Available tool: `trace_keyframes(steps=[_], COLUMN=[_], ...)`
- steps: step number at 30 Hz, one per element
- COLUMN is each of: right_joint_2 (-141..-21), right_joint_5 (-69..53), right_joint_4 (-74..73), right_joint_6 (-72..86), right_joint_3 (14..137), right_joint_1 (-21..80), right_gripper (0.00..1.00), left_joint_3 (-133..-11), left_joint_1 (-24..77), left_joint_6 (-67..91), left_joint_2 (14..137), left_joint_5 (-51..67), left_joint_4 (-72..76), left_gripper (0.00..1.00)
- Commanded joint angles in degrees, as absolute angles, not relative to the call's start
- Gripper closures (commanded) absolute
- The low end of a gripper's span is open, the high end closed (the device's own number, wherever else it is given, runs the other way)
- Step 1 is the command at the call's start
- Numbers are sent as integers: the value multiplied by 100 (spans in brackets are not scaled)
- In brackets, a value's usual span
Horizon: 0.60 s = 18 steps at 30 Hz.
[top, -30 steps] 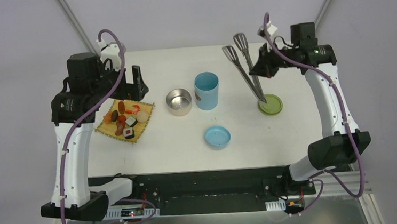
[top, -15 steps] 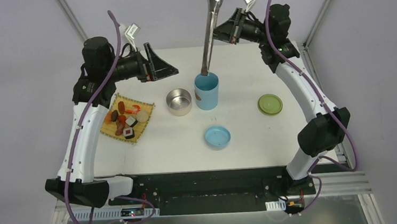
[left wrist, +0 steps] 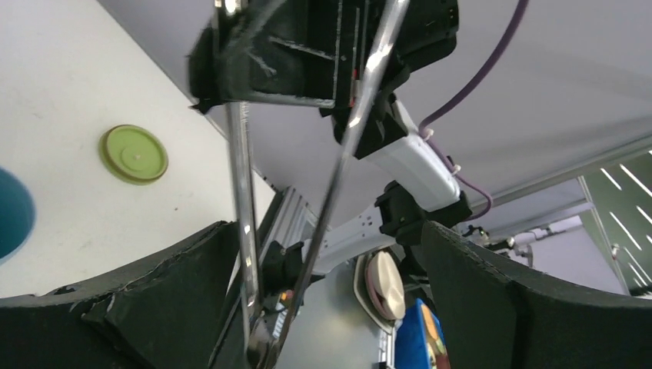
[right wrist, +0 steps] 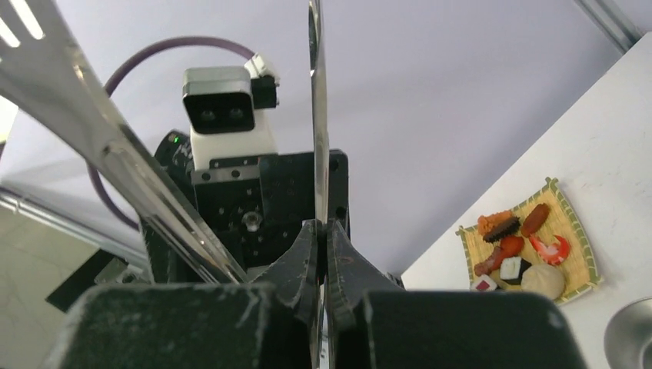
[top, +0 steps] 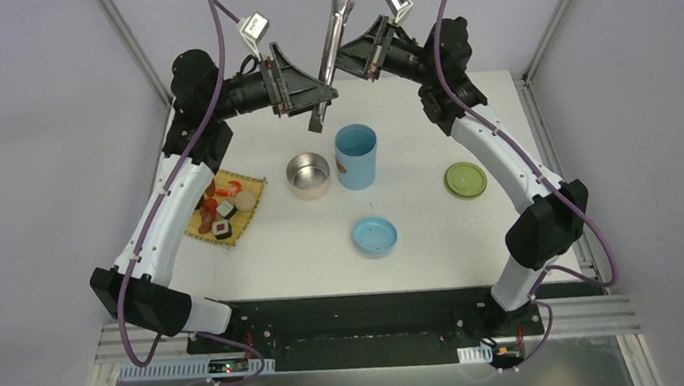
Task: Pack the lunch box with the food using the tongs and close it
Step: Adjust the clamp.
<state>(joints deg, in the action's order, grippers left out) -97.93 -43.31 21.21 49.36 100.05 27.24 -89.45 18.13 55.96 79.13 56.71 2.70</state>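
Observation:
My right gripper (top: 353,60) is shut on one arm of the silver tongs (top: 334,18) and holds them high over the table's back edge, joined end down. In the right wrist view the pinched arm (right wrist: 317,115) rises straight from the shut jaws and the other arm (right wrist: 115,154) splays left. My left gripper (top: 319,90) is open with both tong arms (left wrist: 243,192) between its fingers (left wrist: 169,300). On the table stand the steel bowl (top: 308,174) and the light-blue cylinder (top: 357,155), with the green lid (top: 466,180) and the blue lid (top: 375,236) apart. The food (top: 220,207) lies on the mat.
The yellow woven mat (top: 246,221) sits at the table's left side, partly under my left arm. The frame's slanted posts (top: 127,30) rise behind both arms. The two wrists are close together above the table's back edge.
Both arms have risen and swung towards the middle. The tongs moved left, from over the blue cylinder to between the left gripper's open fingers. The right grip is unchanged.

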Motion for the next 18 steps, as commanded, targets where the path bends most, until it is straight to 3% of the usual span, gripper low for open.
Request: trace_keyframes(steps=[1, 18], right_joint_2=[-9559, -9456], right_joint_5=[-3559, -3226], right_joint_4=[2351, 2409], right_joint_6=[5409, 5372], right_joint_3=[10044, 9799], right_joint_1=[2876, 3233], right_gripper=[100, 100], left_joint_3=[-8932, -9237], left_joint_1=[2069, 2037], left_joint_6=[6655, 7436], left_joint_2=[8074, 8422], left_joint_5=[5706, 5325], left_joint_4=[1820, 2335], left_gripper=[8, 40])
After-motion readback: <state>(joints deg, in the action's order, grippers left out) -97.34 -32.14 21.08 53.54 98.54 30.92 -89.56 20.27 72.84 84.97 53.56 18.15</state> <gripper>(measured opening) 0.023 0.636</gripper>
